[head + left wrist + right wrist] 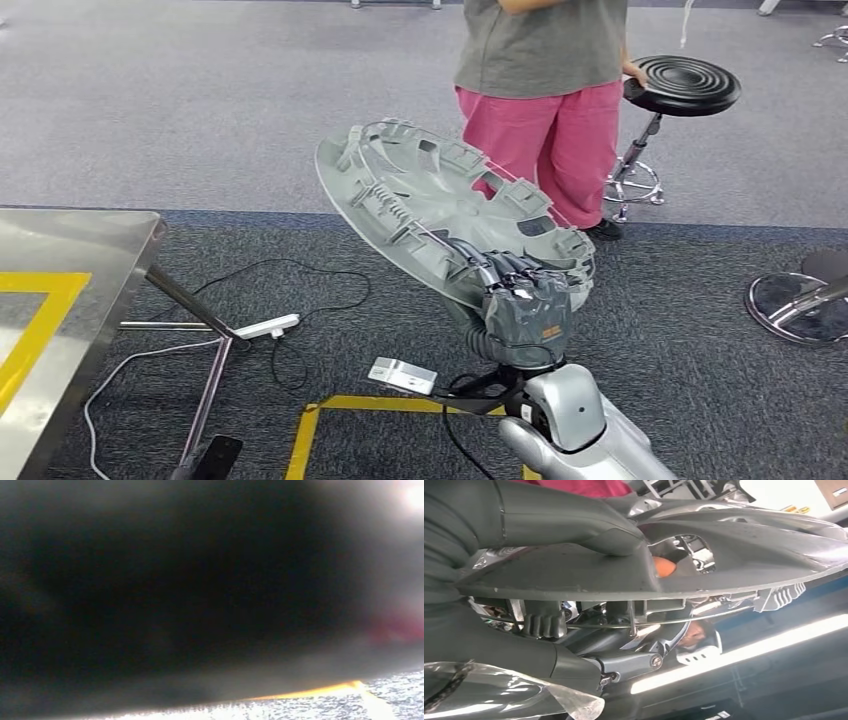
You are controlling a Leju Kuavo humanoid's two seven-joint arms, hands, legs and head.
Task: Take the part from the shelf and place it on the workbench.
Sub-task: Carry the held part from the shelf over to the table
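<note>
Gripping a large round grey plastic part (pixel 440 215) with ribbed inner face and wire ring, right hand (pixel 525 300) raised over dark grey carpet (pixel 700 340), fingers (pixel 544 622) curled onto the ribbed side and thick grey thumb (pixel 594 530) pressed on the smooth side, rim pinched between. Tilted up and away from the hand, disc held clear of the floor, its far edge just in front of a person in grey shirt and pink trousers (pixel 545 110). Well off to the hand's left, corner of a stainless steel workbench (pixel 90 250) with yellow tape marking, not touching the part. Beyond the hand to its right, black round stool (pixel 682 85) with the person's hand on its seat. Below the hand on the carpet, yellow floor tape (pixel 330 405), a white power strip (pixel 268 326) with black cable, a small white box (pixel 403 376). Left hand: blurred dark wrist view, state cannot be told.
</note>
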